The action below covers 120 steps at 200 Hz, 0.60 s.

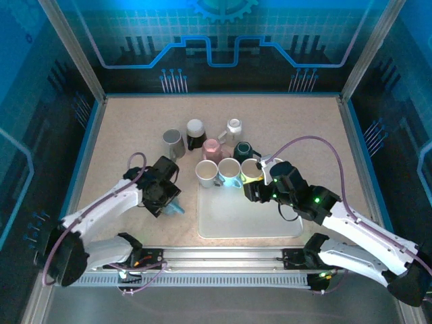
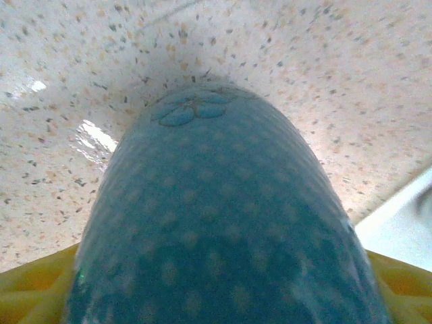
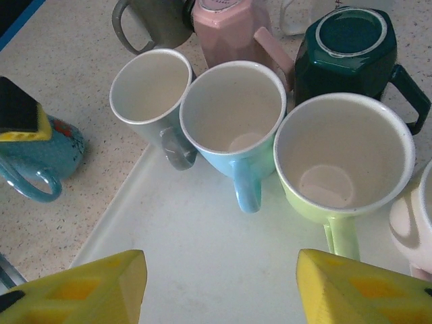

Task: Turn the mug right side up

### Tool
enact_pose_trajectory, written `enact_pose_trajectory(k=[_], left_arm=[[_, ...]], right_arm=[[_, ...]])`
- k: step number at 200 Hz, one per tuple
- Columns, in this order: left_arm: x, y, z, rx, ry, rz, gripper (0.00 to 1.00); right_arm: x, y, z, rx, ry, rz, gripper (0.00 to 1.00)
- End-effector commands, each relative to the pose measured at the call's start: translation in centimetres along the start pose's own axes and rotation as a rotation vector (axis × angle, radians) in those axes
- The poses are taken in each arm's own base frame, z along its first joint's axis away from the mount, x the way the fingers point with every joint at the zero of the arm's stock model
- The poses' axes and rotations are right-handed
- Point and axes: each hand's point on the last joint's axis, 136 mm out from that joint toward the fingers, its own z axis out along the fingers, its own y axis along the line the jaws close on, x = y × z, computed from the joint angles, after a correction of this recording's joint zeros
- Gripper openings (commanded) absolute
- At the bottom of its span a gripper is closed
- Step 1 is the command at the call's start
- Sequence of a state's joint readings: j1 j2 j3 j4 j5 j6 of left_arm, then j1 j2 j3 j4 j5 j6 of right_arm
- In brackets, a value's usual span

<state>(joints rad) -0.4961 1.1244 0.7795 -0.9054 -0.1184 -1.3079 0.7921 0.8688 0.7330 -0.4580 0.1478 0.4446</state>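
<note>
Where table lies bare just beside tray left edge, teal dotted mug is being lifted off surface; upright or inverted: cannot tell. Left gripper straddles mug, yellow fingers on either side; mug is clamped. Right gripper over tray's middle, jaws apart, nothing between. White mug, light blue mug, lime mug mouth-up in row at tray's far edge. Dark green mug inverted just behind row.

Teal mug has pale dots and a flower motif. Table beige, dark-speckled; tray white.
</note>
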Motion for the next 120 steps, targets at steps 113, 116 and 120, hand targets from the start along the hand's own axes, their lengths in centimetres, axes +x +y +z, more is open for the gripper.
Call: enact_pose_trajectory(k=[113, 116, 120], left_arm=[[-1.2, -6.9, -23.9, 1.129, -0.509, 0.488, 0.49], [-1.2, -7.0, -24.1, 1.14, -0.513, 0.49, 0.49], [-1.1, -7.1, -24.3, 1.157, -0.514, 0.497, 0.49]], right_arm=[[-5.1, 8.2, -3.4, -0.43, -0.228, -0.044, 0.54], [-5.1, 8.3, -3.4, -0.439, -0.231, -0.044, 0.54], [-5.2, 8.5, -3.4, -0.449, -0.237, -0.042, 0.54]])
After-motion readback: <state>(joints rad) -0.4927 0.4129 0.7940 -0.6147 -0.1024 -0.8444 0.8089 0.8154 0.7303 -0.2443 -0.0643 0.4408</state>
